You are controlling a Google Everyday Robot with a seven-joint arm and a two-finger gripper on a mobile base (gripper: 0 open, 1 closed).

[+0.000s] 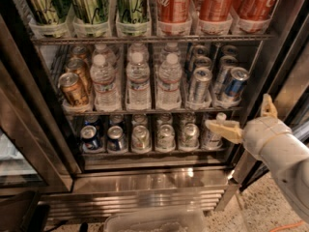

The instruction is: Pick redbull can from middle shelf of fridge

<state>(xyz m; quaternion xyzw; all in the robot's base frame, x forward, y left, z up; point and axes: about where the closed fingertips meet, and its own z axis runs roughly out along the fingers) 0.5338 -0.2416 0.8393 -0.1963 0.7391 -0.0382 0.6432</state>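
Note:
The fridge [145, 178] stands open in front of me with three wire racks in view. On the middle shelf [145, 111] the redbull can [235, 85], blue and silver, stands at the front of the rightmost lane, next to a mostly silver slim can [199, 83]. My gripper [237, 111] is at the right, below and slightly right of the redbull can, in front of the lower rack's right end. It is open and empty: one tan finger [223, 128] points left, the other [268, 105] points up. It touches no can.
Water bottles [138, 79] and gold cans [73, 88] fill the middle shelf's left lanes. Big green and red cans [174, 4] stand above, short cans [141, 138] below. The dark door frame [277, 57] is close on the right. A clear bin [154, 221] sits on the floor.

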